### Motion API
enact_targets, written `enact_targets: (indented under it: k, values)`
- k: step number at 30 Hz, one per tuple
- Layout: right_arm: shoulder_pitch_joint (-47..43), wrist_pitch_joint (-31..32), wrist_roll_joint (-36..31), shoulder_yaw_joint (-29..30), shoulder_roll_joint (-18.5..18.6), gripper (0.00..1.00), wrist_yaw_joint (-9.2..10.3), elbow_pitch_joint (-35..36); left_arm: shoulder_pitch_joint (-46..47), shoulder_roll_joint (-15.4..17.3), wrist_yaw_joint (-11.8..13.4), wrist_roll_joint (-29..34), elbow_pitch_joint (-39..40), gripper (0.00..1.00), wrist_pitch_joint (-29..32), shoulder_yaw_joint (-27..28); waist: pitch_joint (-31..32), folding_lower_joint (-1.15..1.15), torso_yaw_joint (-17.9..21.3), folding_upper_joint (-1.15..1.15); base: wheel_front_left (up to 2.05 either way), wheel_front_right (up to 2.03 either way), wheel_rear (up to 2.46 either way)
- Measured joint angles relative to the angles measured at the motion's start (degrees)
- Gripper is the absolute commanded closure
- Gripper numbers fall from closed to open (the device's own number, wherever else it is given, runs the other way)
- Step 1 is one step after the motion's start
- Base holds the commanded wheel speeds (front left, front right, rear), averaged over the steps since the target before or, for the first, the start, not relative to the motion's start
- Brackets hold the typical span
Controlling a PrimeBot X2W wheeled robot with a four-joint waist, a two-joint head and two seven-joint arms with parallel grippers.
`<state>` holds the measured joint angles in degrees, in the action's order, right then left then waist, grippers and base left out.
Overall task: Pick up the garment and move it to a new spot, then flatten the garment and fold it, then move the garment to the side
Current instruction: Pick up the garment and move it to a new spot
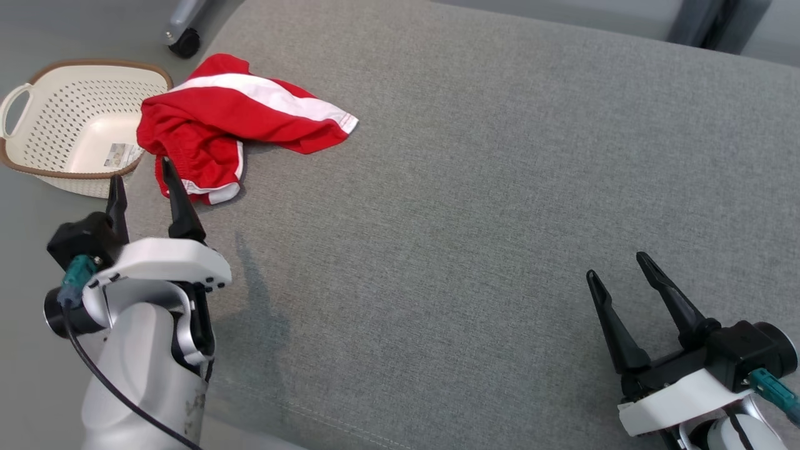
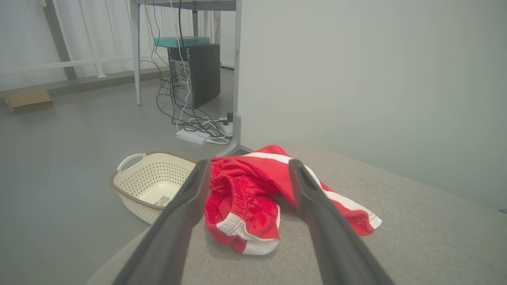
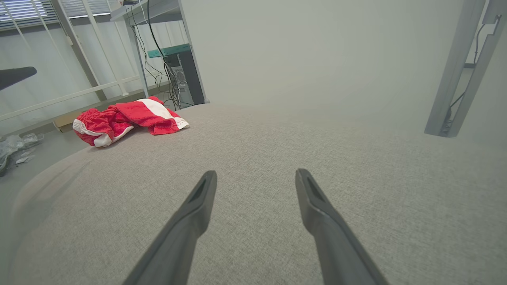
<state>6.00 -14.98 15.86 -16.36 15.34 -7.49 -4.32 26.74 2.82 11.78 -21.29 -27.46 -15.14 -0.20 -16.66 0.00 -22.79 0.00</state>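
Large grey woven-fabric padded surface (image 1: 475,206) takes up most of the space in front of the robot. It is flat, with a stitched seam along the near edge.

Crumpled red garment with white stripes and white hem trim (image 1: 212,125) lies at the far left corner of the surface, close to its left edge. It is bunched and partly folded over itself, with one striped panel spread out toward the middle of the surface.

Cream perforated plastic basket with brown rim and loop handle (image 1: 56,125) sits on the grey floor just beside that corner, lower than the surface. A small paper label lies in its bottom, too small to read.

Left gripper (image 1: 140,170) hangs just short of the garment's near edge, its two dark fingers spread wide and holding nothing. In the left wrist view the bunched cloth (image 2: 245,206) shows between the fingers. One fingertip looks level with the cloth's hem. There is no contact with the cloth.

Right gripper (image 1: 615,264) is over bare fabric at the near right, well apart from the garment. Its fingers are likewise splayed wide and empty.

Black caster wheel (image 1: 185,42) stands on the floor beyond the basket.
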Motion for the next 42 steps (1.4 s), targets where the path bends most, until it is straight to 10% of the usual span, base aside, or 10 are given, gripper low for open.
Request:
enact_targets:
  k: [26, 27, 28, 29, 42]
  values:
    - [6.5, -0.01, 0.91, -4.89, 4.02, 0.0, 0.0, -0.15, 26.21, 5.53, -6.3, -4.78, -40.24, 0.0, 19.38, 1.96, -8.74, 0.0, 4.72, 0.0, 0.0, 0.0, 0.0]
    - [6.5, 0.0, 0.91, -5.0, 3.88, 0.0, 0.0, -0.23, 26.33, 5.57, -6.9, -4.9, -40.84, 0.51, 19.94, 1.69, -8.62, 0.0, 4.89, 0.0, 0.0, 0.0, 0.0]
    - [6.5, 0.0, 0.91, -5.11, 3.74, 0.0, 0.0, -0.27, 26.32, 5.61, -7.26, -5.06, -41.36, 0.51, 20.25, 1.63, -8.49, 0.0, 5.06, 0.0, 0.0, 0.0, 0.0]
    - [6.5, 0.0, 0.92, -5.19, 3.6, 0.0, 0.0, -0.3, 26.31, 5.75, -7.38, -5.09, -41.73, 1.0, 20.24, 1.62, -8.37, 0.0, 5.24, 0.0, 0.0, 0.0, 0.0]
    - [6.15, 0.0, 0.92, -4.41, 0.74, 0.0, 0.0, -1.29, 24.66, 7.45, -13.03, -7.42, -38.83, 1.0, 5.0, 3.18, -4.31, 0.0, 7.86, 0.0, 0.0, 0.0, 0.0]
